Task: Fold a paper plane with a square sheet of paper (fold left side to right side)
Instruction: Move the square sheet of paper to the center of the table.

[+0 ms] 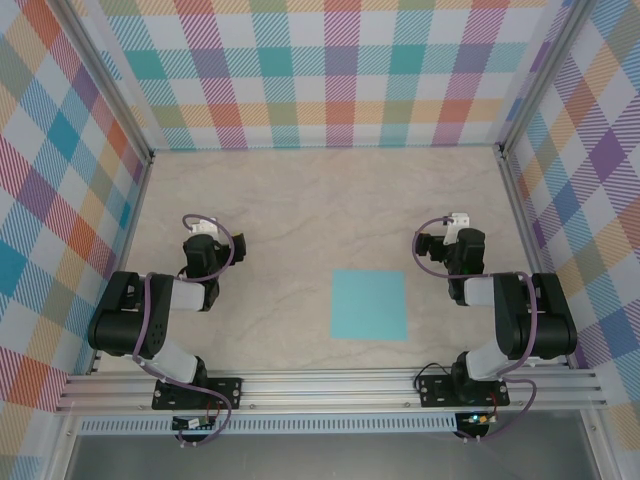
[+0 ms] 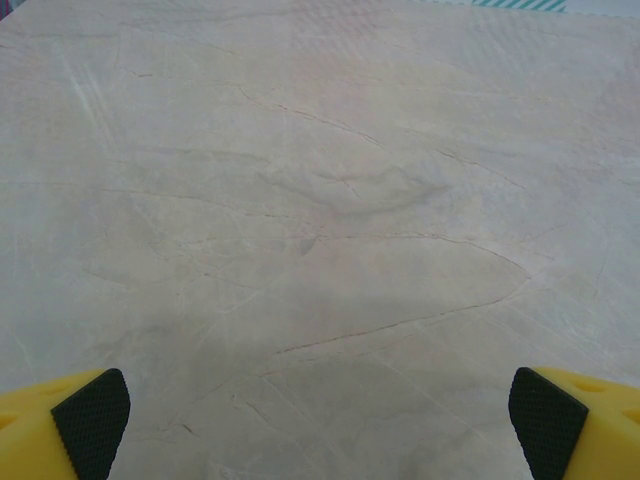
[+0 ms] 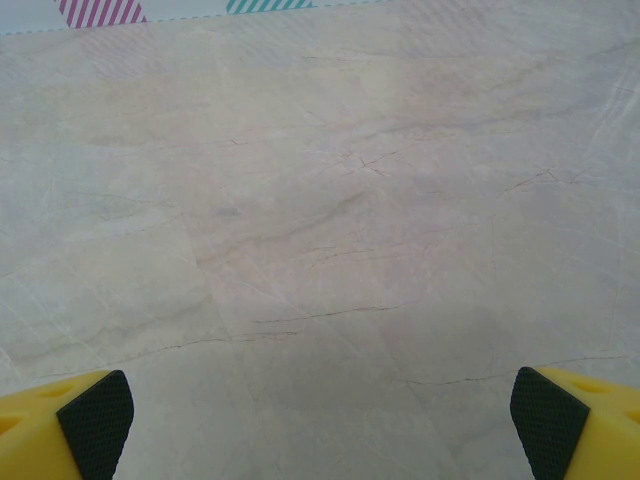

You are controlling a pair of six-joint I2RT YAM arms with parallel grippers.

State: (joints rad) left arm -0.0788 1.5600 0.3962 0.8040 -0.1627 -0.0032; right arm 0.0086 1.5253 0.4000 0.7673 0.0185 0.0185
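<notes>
We see the square sheet of paper point(image 1: 369, 303) flat on the table point(image 1: 300, 200), between both arms, nearer the right. Left end effector point(image 2: 320, 420) and right end effector point(image 3: 320, 420) spread wide, holding nothing.

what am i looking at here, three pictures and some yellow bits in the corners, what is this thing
It is a robot with two arms bolted to a table's near edge. The overhead picture shows both arms and a flat turquoise square sheet of paper lying unfolded on the marbled table, nearer the right arm. The other two pictures come from cameras on each wrist, looking down at bare table. The yellow bits are fingertips: the left pincer and right pincer, both wide open, holding nothing.
</notes>
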